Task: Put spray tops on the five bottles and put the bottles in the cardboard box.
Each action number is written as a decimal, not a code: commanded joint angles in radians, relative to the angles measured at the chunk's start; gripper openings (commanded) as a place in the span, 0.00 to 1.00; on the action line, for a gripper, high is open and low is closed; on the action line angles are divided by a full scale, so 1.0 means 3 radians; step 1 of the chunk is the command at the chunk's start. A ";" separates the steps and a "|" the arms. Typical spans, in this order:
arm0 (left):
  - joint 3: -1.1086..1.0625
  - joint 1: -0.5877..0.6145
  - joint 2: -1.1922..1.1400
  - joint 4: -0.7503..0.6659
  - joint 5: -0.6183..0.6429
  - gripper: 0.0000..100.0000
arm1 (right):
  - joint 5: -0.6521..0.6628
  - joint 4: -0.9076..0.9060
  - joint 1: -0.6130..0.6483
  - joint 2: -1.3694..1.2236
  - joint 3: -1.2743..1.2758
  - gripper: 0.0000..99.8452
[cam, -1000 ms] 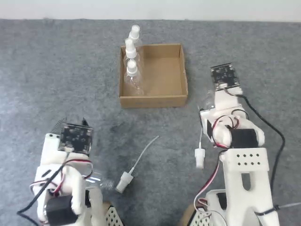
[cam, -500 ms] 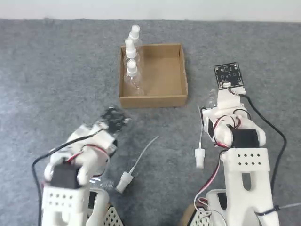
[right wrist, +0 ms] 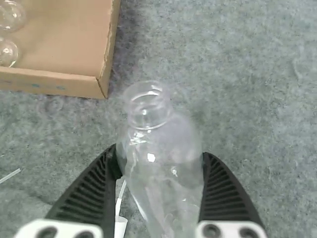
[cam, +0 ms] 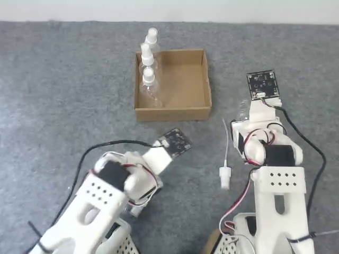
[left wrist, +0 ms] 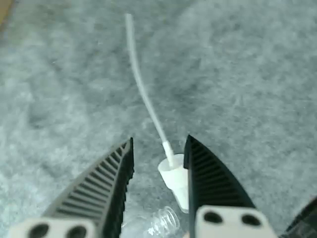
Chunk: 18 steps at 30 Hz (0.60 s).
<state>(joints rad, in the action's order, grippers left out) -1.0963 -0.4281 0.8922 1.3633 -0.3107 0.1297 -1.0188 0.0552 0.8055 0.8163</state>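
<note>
The left gripper (left wrist: 160, 141) hangs low over the grey carpeted table surface (cam: 63, 79) with its black ribbed jaws parted. A white spray top with a long thin dip tube (left wrist: 173, 176) lies on the carpet between them, its cap just beside one jaw and its tube running away from the gripper. The threaded neck of a clear bottle lying on its side (left wrist: 157, 223) shows just beside that cap. The right gripper (right wrist: 159, 154) is clamped around an uncapped clear plastic bottle (right wrist: 163, 173), whose open mouth points away from the wrist, near a corner of the shallow brown cardboard box (cam: 172, 113). In the high view, three clear bottles fitted with white spray tops (cam: 148, 79) sit in a row along the box wall on the left arm's side. A second white spray top (cam: 225, 177) lies on the carpet just beside the right arm, well apart from the first.
</note>
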 commanded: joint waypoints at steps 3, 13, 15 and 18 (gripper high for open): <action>0.0269 -0.0118 -0.0593 -0.0322 0.0159 0.15 | -0.0036 0.0064 -0.0043 0.0090 -0.0020 0.07; 0.0274 -0.0118 -0.1345 -0.0931 0.0373 0.10 | -0.0036 0.0064 -0.0049 0.0084 -0.0020 0.07; 0.0269 -0.0118 -0.1468 -0.0997 0.0373 0.09 | -0.0036 0.0064 -0.0049 0.0084 -0.0020 0.07; 0.0294 -0.0118 -0.1621 -0.1033 0.0414 0.09 | -0.0036 0.0064 -0.0049 0.0084 -0.0020 0.07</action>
<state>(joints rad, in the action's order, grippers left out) -1.0595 -0.4618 0.4457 1.0856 -0.2094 0.1297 -1.0188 0.0522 0.8055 0.8163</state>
